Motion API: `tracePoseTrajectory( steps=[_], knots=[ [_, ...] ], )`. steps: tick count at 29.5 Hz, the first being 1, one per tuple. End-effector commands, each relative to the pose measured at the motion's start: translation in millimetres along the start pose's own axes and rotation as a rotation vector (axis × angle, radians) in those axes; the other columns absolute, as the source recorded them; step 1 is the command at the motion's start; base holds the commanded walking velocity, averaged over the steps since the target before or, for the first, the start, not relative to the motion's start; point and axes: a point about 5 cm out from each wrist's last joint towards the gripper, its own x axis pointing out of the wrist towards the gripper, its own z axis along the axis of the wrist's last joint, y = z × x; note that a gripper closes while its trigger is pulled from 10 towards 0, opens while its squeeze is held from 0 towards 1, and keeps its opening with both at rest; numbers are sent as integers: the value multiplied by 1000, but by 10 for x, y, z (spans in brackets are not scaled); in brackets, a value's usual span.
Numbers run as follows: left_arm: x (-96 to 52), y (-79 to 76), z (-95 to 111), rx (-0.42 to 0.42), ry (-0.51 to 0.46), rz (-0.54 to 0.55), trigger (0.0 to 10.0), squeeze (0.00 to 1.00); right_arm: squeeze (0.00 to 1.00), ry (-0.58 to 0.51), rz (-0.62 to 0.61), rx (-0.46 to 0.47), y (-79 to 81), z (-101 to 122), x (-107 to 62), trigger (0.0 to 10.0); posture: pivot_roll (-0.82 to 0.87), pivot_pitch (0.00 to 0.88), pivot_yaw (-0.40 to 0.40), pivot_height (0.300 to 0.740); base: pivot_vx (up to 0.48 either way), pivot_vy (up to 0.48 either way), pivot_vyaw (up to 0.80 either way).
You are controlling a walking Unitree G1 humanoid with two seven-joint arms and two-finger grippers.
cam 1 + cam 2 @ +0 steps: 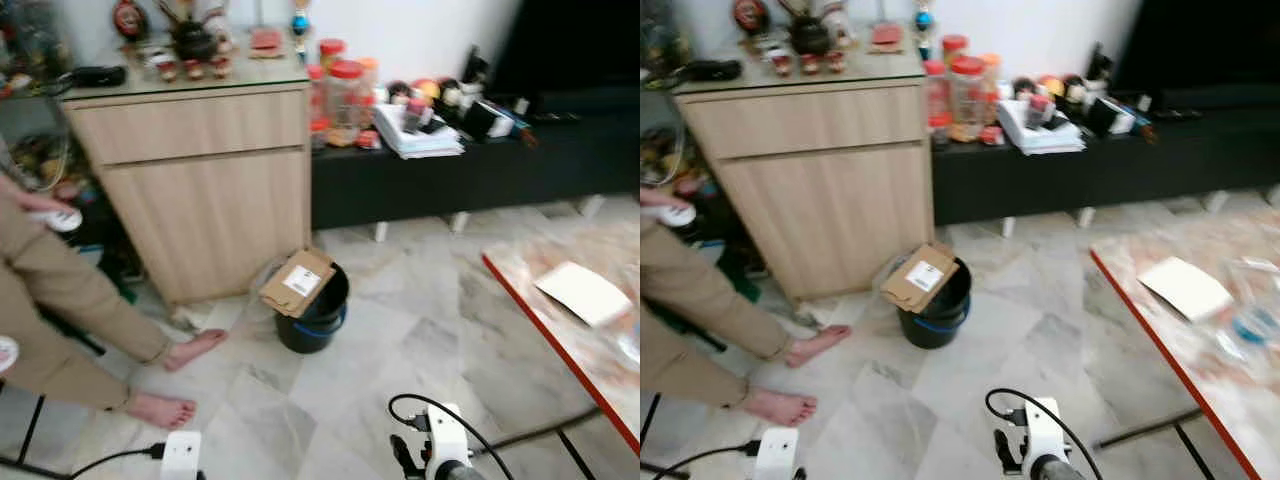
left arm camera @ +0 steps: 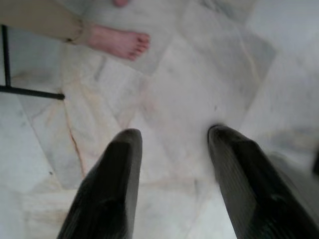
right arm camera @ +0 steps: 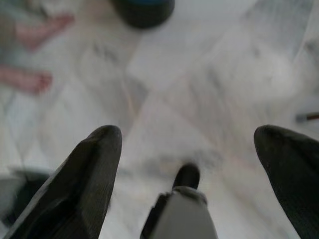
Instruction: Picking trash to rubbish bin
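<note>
Centrally on the marble floor (image 1: 420, 320) stands the black bin (image 1: 314, 310), just in front of the wooden cabinet (image 1: 200, 180), with a flattened cardboard box (image 1: 298, 282) leaning tilted across its rim on the cabinet side. Open floor lies between the bin and the robot. To the robot's left a person's bare feet (image 1: 190, 350) rest on the tiles near the bin. To the right, the red-edged tabletop (image 1: 560, 330) carries a white sheet of paper (image 1: 583, 292) and bounds the free space on that side. Behind, a low black bench (image 1: 450, 170) runs along the wall, loaded with jars and papers. The left gripper (image 2: 172, 149) hangs over bare tiles with jaws apart and empty; the right gripper (image 3: 187, 144) likewise hangs with jaws spread wide, holding nothing.
</note>
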Motion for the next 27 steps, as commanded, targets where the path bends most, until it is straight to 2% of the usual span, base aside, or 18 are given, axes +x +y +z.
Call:
tracePoseTrajectory(
  steps=[1,19,27],
  knots=[
    [-37,-40,-134,2,45,-12,10000,0,0,-29,-11,-9,-30,104,16,10000,17,79,-24,740,0,0,0],
    [-38,-40,-138,0,45,-12,10000,0,0,-33,-13,2,-28,107,17,10000,18,82,-24,740,0,0,0],
    [-33,-45,-118,-1,41,-12,10000,0,0,-33,-14,4,-32,131,23,10000,13,78,-19,740,0,0,-702]
  ],
)
